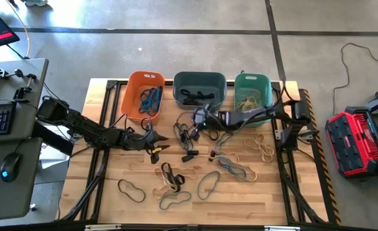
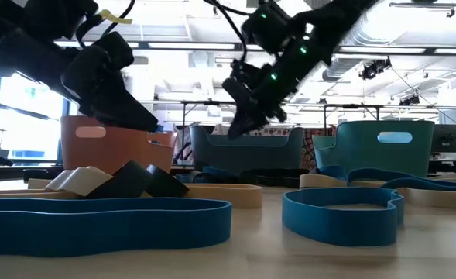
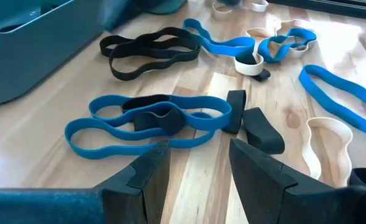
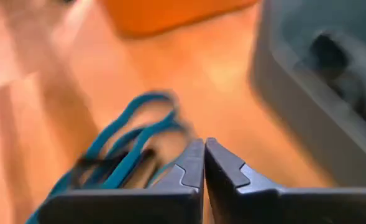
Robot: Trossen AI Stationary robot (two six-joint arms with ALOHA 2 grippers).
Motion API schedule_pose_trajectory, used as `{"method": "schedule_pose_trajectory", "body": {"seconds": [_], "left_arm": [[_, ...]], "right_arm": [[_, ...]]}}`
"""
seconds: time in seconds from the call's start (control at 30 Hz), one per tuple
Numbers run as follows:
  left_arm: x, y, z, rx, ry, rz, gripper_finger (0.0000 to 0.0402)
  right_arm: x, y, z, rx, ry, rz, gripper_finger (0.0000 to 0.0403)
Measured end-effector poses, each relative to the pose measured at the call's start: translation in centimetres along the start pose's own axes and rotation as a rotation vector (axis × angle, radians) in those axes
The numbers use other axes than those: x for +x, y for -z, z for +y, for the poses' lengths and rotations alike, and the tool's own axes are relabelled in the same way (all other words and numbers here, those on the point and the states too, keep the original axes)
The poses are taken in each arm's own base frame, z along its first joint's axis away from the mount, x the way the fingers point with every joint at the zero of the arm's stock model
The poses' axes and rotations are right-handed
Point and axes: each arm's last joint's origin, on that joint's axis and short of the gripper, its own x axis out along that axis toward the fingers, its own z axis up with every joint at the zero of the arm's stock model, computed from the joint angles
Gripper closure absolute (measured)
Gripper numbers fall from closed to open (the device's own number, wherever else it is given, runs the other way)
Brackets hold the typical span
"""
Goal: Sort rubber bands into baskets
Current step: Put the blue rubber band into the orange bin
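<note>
Three baskets stand in a row at the table's far side: orange (image 1: 144, 95), slate (image 1: 199, 90) and teal (image 1: 251, 92), each with rubber bands inside. Loose blue, black and tan rubber bands (image 1: 176, 179) lie flat on the wood. My left gripper (image 3: 198, 168) is open and low over the table, just short of a tangle of blue and black bands (image 3: 148, 121). My right gripper (image 4: 204, 158) is shut with nothing between its fingers. It hangs above a blue band cluster (image 4: 123, 152), in front of the slate basket (image 4: 319, 81).
More bands lie near the table's front edge (image 1: 131, 190) and toward the right (image 1: 259, 144). A small black piece (image 3: 260, 127) lies beside the tangle ahead of my left gripper. A keyboard and mouse (image 1: 6, 165) sit on a side desk at the left.
</note>
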Motion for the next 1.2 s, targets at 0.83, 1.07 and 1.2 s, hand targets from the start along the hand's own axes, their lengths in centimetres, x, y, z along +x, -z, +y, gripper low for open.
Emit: {"method": "schedule_pose_trajectory", "body": {"seconds": [0.83, 1.07, 1.2], "left_arm": [[0.1, -0.1, 0.3, -0.022, -0.042, -0.009, 0.0243], [0.1, -0.1, 0.4, -0.024, -0.060, -0.018, 0.0243], [0.1, -0.1, 0.4, -0.024, -0.060, -0.017, 0.0243]], "right_arm": [[1.3, 6.4, 4.3, 0.197, -0.124, 0.082, 0.0283], [2.2, 6.5, 3.3, 0.196, -0.153, 0.130, 0.0334], [2.1, 6.4, 3.3, 0.165, -0.153, 0.120, 0.0386]]}}
